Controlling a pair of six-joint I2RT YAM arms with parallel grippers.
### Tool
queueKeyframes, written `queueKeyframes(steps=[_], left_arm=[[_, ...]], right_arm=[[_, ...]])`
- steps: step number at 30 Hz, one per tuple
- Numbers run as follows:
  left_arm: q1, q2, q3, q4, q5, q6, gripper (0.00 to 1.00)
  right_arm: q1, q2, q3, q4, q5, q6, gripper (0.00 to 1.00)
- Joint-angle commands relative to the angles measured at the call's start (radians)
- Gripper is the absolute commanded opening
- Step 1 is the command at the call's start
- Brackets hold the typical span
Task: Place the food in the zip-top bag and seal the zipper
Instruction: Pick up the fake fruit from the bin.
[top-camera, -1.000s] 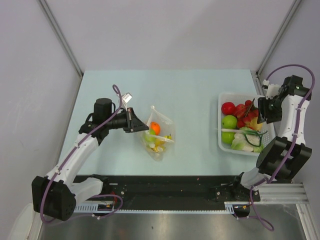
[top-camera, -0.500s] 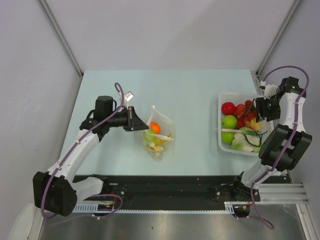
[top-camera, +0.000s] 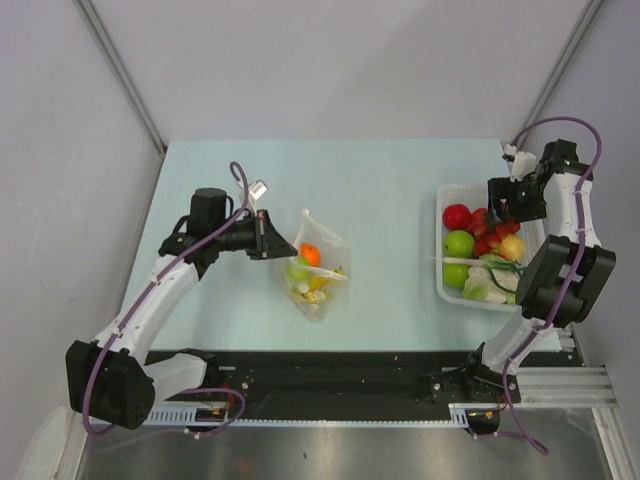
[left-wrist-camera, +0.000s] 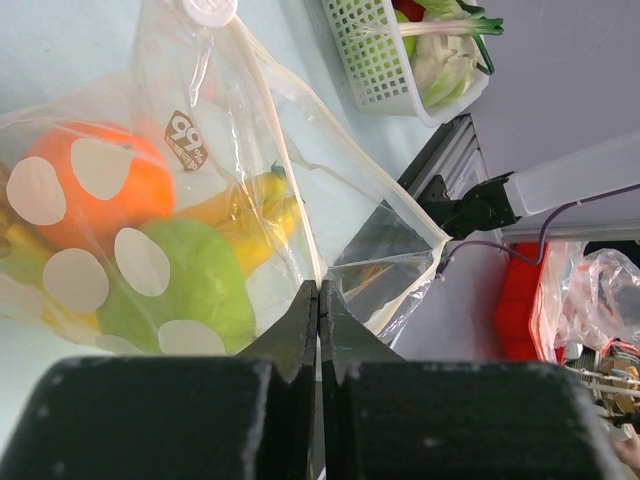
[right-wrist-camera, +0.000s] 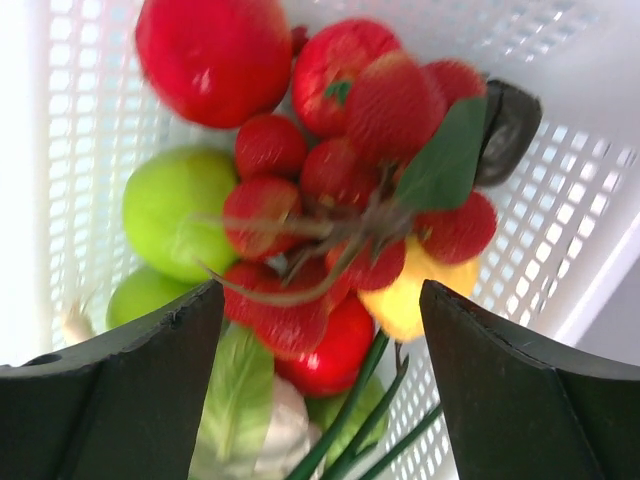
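Pinching the edge of the zip-top bag (left-wrist-camera: 330, 140), left hand (left-wrist-camera: 318, 300) is clamped narrow on the plastic. The bag lies on the table (top-camera: 400, 200), mid-left, holding an orange (left-wrist-camera: 95, 185), green apple (left-wrist-camera: 190, 290) and banana (left-wrist-camera: 262, 208). Right hand (right-wrist-camera: 320, 300) is spread wide over the white basket (right-wrist-camera: 80, 120) of food (right-wrist-camera: 360, 150) on the right, gripping nothing.

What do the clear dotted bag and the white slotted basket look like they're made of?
The clear bag with whitish dots looks like thin, glossy plastic film: see-through, creased, catching glare. The white slotted basket looks like stiff moulded plastic, probably with a slight sheen: an even grid of slots in straight walls.
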Motion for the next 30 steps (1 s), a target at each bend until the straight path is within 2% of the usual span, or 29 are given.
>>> queueKeyframes(steps=[1, 5, 11, 14, 15, 17, 18, 20, 21, 30], left_arm=[[0.008, -0.006, 0.044, 0.011, -0.008, 0.021, 0.00], [0.008, 0.000, 0.047, 0.016, -0.012, 0.021, 0.00], [0.008, 0.007, 0.053, 0.021, -0.026, 0.027, 0.00], [0.008, -0.003, 0.055, 0.013, -0.038, 0.032, 0.00], [0.008, -0.012, 0.053, 0.016, -0.041, 0.027, 0.00], [0.008, -0.019, 0.041, 0.018, -0.044, 0.026, 0.00], [0.008, -0.024, 0.038, 0.016, -0.044, 0.021, 0.00], [0.008, -0.029, 0.030, 0.016, -0.043, 0.019, 0.00], [0.009, -0.030, 0.028, 0.019, -0.044, 0.016, 0.00], [0.008, -0.056, 0.018, 0.034, -0.018, -0.022, 0.00]], right_arm=[[-0.006, 0.045, 0.047, 0.074, 0.000, 0.080, 0.82], [-0.002, 0.074, 0.038, 0.118, 0.002, 0.122, 0.78], [-0.008, 0.091, -0.001, 0.206, -0.050, 0.175, 0.67], [-0.020, 0.091, -0.019, 0.249, -0.077, 0.197, 0.51], [-0.026, 0.086, -0.018, 0.255, -0.096, 0.212, 0.41], [-0.035, 0.074, -0.018, 0.275, -0.110, 0.225, 0.29], [-0.035, 0.066, -0.018, 0.279, -0.119, 0.226, 0.19], [-0.037, 0.037, -0.018, 0.278, -0.130, 0.231, 0.09], [-0.037, 0.026, -0.018, 0.273, -0.138, 0.231, 0.00], [-0.042, -0.208, 0.005, 0.224, -0.322, 0.240, 0.00]])
